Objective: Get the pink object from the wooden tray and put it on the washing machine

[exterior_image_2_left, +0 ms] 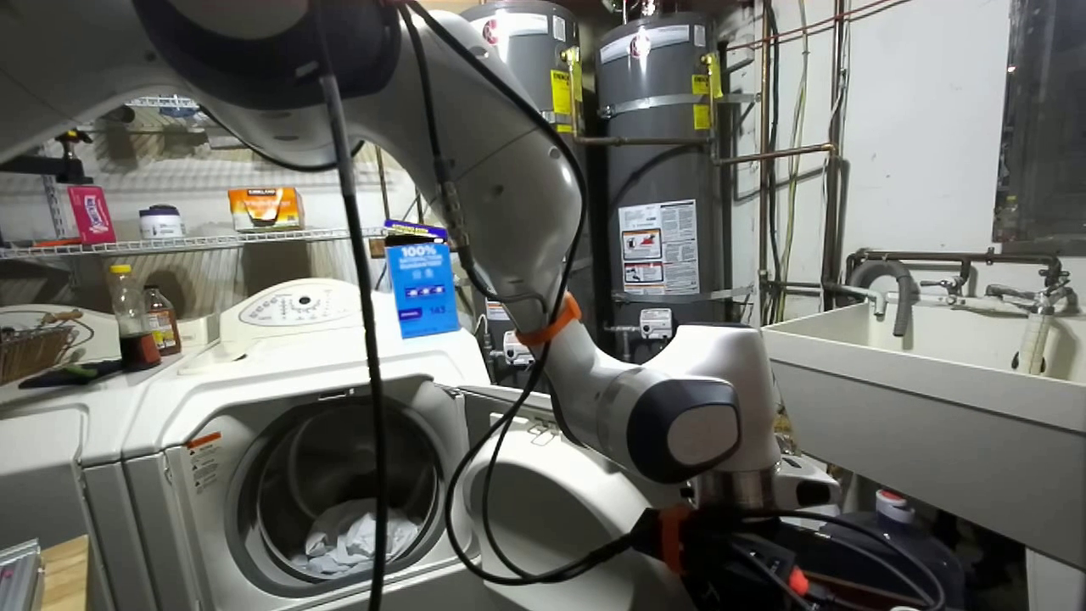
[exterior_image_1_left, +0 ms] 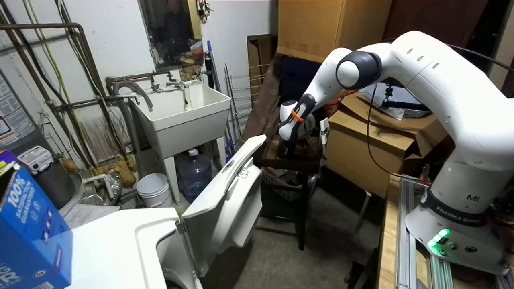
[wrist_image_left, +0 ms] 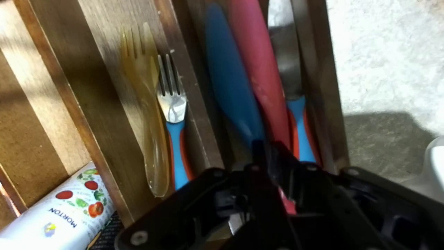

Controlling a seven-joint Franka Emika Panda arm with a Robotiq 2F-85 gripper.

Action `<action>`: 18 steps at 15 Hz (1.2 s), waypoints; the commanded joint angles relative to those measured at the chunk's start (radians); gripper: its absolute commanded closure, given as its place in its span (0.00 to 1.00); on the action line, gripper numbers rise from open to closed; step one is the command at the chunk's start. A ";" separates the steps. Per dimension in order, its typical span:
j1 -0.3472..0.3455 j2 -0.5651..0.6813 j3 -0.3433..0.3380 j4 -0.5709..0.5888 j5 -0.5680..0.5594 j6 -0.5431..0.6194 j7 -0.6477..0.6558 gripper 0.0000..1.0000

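Our claw (wrist_image_left: 269,151) points down into the wooden tray (wrist_image_left: 319,80), its two fingers standing narrow and close together over the pink knife (wrist_image_left: 258,66), which we take for the pink object of the task. One length of the pink runs out ahead of the fingertips in the wrist view, and a short bit shows again just behind them; the stretch between is hidden by the fingers, so we cannot tell whether they pinch the handle or merely stand over it. Ahead and left of the tips in that view lies the blue knife (wrist_image_left: 230,73), against or just beside the pink one, and ahead and right lies a metal-bladed knife (wrist_image_left: 284,59), all three in the same compartment.

We judge the grasp to be the step in hand, with the carry not yet begun. Next we would make sure of a firm hold on pink alone, then lift straight up from the tray, watching that the blue knife does not ride along. Well apart from the claw, in an exterior view, stands the washing machine (exterior_image_1_left: 104,245), with its open door (exterior_image_1_left: 241,204) between the claw and the white top. That calls for lifting high enough to pass over the door, then lowering onto the top beside the blue box (exterior_image_1_left: 32,228).
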 commanded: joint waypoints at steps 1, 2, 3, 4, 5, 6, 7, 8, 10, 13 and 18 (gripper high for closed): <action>0.007 0.032 0.004 0.018 -0.020 0.037 -0.009 0.55; 0.010 0.036 0.003 0.021 -0.022 0.045 -0.010 0.47; 0.013 0.037 -0.002 0.018 -0.027 0.060 -0.009 0.41; 0.020 0.036 -0.009 0.017 -0.031 0.062 -0.005 0.34; 0.020 0.030 -0.005 0.013 -0.029 0.068 -0.006 0.32; 0.024 0.026 -0.006 0.008 -0.030 0.073 -0.005 0.30; 0.028 0.033 -0.005 0.017 -0.031 0.067 -0.005 0.25; 0.031 0.036 -0.005 0.018 -0.031 0.063 -0.005 0.21; 0.034 0.051 -0.003 0.027 -0.030 0.055 -0.006 0.60; 0.033 0.056 -0.007 0.030 -0.028 0.045 0.003 0.85; 0.030 0.068 -0.011 0.036 -0.022 0.022 0.011 1.00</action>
